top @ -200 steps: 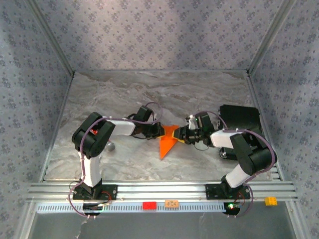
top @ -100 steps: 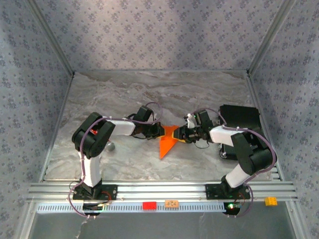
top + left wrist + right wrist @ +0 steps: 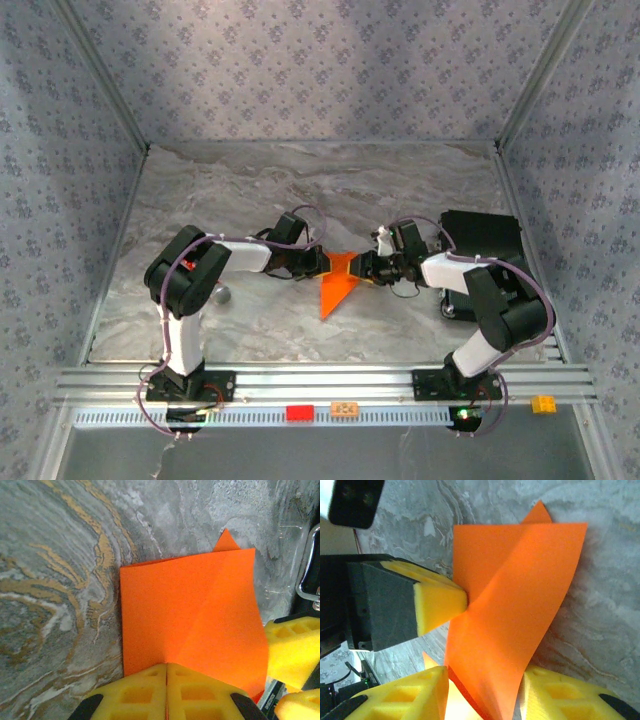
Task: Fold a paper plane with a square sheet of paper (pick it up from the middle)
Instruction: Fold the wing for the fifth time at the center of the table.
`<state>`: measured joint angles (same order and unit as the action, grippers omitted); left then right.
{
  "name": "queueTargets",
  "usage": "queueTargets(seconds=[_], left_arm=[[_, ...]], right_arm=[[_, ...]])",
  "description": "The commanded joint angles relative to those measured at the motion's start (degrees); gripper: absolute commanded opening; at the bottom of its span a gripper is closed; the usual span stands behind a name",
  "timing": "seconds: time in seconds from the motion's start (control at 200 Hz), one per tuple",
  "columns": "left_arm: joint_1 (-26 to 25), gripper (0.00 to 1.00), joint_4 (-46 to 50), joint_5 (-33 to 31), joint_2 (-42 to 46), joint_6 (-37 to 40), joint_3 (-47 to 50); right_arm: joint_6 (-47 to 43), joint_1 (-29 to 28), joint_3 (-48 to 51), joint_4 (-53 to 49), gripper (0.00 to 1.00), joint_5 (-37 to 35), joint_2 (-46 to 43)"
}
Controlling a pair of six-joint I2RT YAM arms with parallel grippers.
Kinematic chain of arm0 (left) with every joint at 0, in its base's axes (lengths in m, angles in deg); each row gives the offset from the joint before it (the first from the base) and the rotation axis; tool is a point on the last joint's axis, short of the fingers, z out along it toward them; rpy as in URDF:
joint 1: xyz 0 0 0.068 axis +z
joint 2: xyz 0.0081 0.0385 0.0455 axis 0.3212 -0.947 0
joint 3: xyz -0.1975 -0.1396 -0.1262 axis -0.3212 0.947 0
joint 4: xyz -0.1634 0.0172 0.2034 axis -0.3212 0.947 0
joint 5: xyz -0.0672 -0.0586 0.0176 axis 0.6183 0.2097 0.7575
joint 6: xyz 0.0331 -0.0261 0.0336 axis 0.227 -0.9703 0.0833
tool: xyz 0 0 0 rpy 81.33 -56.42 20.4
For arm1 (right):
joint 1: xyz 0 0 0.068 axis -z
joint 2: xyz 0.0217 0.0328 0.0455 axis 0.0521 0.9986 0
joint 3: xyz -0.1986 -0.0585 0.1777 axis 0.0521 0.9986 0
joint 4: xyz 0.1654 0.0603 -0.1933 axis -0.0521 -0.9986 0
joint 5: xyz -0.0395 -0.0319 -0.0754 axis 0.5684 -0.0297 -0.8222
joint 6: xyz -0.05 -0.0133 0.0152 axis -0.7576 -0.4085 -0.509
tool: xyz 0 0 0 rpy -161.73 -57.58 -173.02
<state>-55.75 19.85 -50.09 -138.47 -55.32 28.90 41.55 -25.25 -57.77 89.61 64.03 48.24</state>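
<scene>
The square sheet of paper [image 3: 335,290] is bright orange and partly folded, with a pointed end toward the near edge, lying mid-table between both arms. My left gripper [image 3: 322,265] is shut on the sheet's left edge; in the left wrist view its yellow pads [image 3: 135,695] press together at the crease of the paper [image 3: 190,615]. My right gripper [image 3: 362,269] is at the sheet's right side. In the right wrist view its gripper [image 3: 485,680] stands open, a raised flap of the paper [image 3: 515,605] passing between its fingers. The left gripper's finger [image 3: 440,602] pinches the far side.
A black box [image 3: 480,240] sits on the table right behind the right arm. On the front rail lie a red block [image 3: 299,412], a small orange piece [image 3: 345,408] and a yellow block [image 3: 544,404]. Patterned walls enclose the marble table [image 3: 250,190].
My right gripper has shifted slightly left and toward the back, closer in on the sheet. The sheet's upper part sits a little flatter. The left gripper has held still.
</scene>
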Motion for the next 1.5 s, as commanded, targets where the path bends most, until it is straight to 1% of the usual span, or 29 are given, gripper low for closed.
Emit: queueTargets(seconds=[0.0, 0.19, 0.445, 0.49, 0.595, 0.635, 0.685, 0.77, 0.814, 0.884, 0.929, 1.004, 1.059, 1.129, 1.194, 1.354, 1.434, 1.494], left_arm=[[0.24, 0.07, 2.24, -1.37, -0.55, 0.09, 0.51], [0.27, 0.07, 2.29, -1.43, -0.29, 0.08, 0.56], [0.26, 0.08, 2.18, -1.54, 0.3, -0.01, 0.53], [0.26, 0.08, 1.91, -1.54, 0.42, -0.09, 0.56], [0.26, 0.09, 0.74, -1.46, 1.41, -0.35, 0.89], [0.21, 0.09, 0.34, -1.35, 1.94, -0.35, 0.93], [0.21, 0.1, -0.15, -1.2, 2.62, -0.26, 0.85], [0.23, 0.14, -1.17, -0.5, 4.04, -0.23, 0.74], [0.2, 0.17, -1.4, -0.36, 5.03, 0.03, 0.56], [0.22, 0.29, -1.19, -0.79, 7.19, 0.54, 0.38], [0.22, 0.33, -0.69, -1.62, 8.81, 1.12, 0.55], [0.23, 0.37, 1.04, -3.11, 11.36, 2.6, 0.86], [0.05, 0.38, 2.22, -4.14, 13.04, 3.89, 1.29], [-0.55, 0.37, 4.16, -5.31, 14.57, 6.07, 1.74], [-1.73, 0.35, 5.87, -6.31, 15.53, 8.5, 2.17], [-6.64, 0.32, 11.37, -10.19, 16.91, 15.74, 2.05], [-9.74, 0.33, 14.36, -13.55, 17.17, 19.07, 1.7], [-12.11, 0.34, 16.93, -18.04, 17.25, 21.52, 1.45]], right_arm=[[3.02, 0.83, 0.91, 5.26, 0.42, 2.02, 1.24], [5.49, 1.31, 1.84, 9.75, 0.42, 3.5, 3.58], [7.71, 1.51, 3.31, 12.02, 0.41, 4.25, 5.05], [7.82, 1.52, 3.42, 12.09, 0.39, 4.21, 5.26], [8.03, 1.48, 3.53, 12.05, 0.32, 4.12, 5.86], [8.26, 1.5, 3.59, 12.29, 0.27, 4.13, 6.14], [8.59, 1.52, 3.63, 12.48, 0.25, 4.17, 6.36], [9.53, 1.3, 3.66, 12.84, 0.19, 3.96, 6.56], [10.12, 1.2, 3.85, 12.84, 0.16, 3.46, 6.33], [11.68, 0.93, 4.37, 13.2, 0.13, 2.18, 5.5], [13.41, 0.73, 4.99, 14.22, 0.11, 1.18, 4.67], [16.83, -0.06, 5.62, 13.75, 0.07, -2.04, 3.09], [19.92, -0.66, 6.47, 14.08, 0.06, -4.8, 1.78], [24.86, -1.53, 8.42, 16.73, 0.05, -8.56, -0.13], [28.03, -2.37, 9.29, 17.96, 0.04, -10.62, -1.62], [32.49, -4.79, 9.09, 16.18, 0.05, -14.74, -4.79], [32.97, -5.37, 8.22, 14.74, 0.05, -14.69, -4.74], [33.7, -5.64, 8.19, 14.98, 0.05, -14.78, -4.82]])
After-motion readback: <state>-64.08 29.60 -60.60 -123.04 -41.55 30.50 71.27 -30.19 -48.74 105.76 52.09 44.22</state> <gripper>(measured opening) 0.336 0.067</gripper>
